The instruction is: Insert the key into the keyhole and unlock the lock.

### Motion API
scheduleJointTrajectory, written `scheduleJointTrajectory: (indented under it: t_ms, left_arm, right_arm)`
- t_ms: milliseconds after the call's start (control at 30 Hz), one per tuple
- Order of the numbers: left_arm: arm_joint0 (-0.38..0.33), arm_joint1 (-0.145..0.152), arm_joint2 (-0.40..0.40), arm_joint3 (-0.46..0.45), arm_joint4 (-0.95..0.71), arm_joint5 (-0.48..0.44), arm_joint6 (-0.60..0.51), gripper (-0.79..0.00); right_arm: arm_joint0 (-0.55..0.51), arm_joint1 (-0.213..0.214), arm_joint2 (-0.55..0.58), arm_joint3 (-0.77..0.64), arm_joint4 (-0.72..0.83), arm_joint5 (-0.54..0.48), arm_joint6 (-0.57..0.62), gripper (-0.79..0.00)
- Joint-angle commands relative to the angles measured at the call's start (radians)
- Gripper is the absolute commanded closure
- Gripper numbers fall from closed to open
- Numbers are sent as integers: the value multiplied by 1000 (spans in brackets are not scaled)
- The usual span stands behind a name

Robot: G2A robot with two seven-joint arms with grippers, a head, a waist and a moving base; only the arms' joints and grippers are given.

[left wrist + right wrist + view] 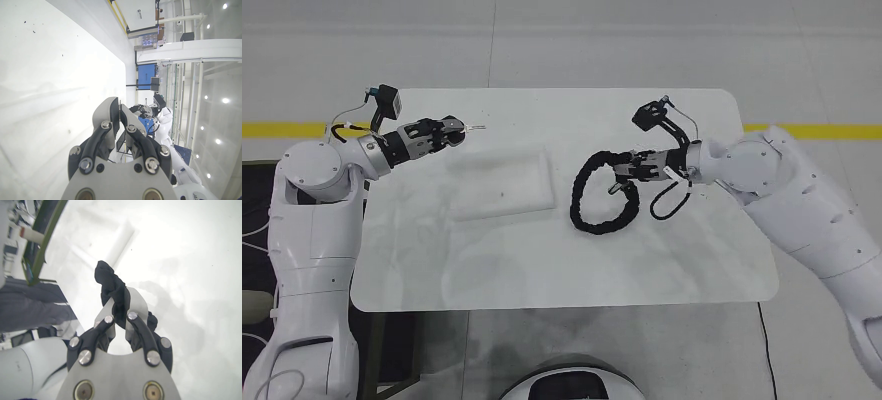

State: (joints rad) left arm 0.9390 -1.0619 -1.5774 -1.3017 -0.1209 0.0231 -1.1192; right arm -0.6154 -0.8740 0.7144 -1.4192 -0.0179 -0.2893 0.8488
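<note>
My left jaws are clamped flat on the key (119, 111). I see it edge-on, a thin metal sliver between the pads (114, 117). From above, its tip (473, 129) pokes out toward the middle of the desk (642, 270). My right jaws are shut on the black fabric sleeve of the lock (113, 291), gripping one end of its loop, which is held up above the desk. Key and lock are well apart, with a white pad (504, 183) between them.

To do this well, I judge I should steady the lock, turn its keyhole to face the key, line the blade up with the slot, then push in straight. I cannot find the keyhole, because the sleeve and my own jaws cover the lock body. The key's teeth are too small to read.
</note>
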Motion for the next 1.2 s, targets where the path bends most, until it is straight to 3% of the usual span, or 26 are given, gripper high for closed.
scheduleJointTrajectory:
  t_ms: [0,100,233,567,600,733,833,1000,1167]
  left_arm:
    - [0,0,0,0,0,0,0,0]
    - [0,0,0,0,0,0,0,0]
    - [0,0,0,0,0,0,0,0]
    - [0,0,0,0,0,0,0,0]
    - [0,0,0,0,0,0,0,0]
    - [0,0,0,0,0,0,0,0]
    - [0,0,0,0,0,0,0,0]
    - [0,0,0,0,0,0,0,0]
    - [0,0,0,0,0,0,0,0]
  right_arm:
    - [-99,8,92,-2,123,-48,-32,0]
    - [-219,23,231,-24,379,-76,49,0]
    - [-305,32,312,-31,526,-95,92,0]
    - [-328,33,336,-36,536,-99,88,0]
    - [-345,33,337,-42,541,-101,77,0]
    - [-502,23,385,-134,653,-128,-165,0]
    - [-564,0,385,-168,810,-117,-290,0]
    - [-617,-39,359,-173,1012,-63,-393,0]
    - [-635,-78,342,-154,1143,-67,-396,0]
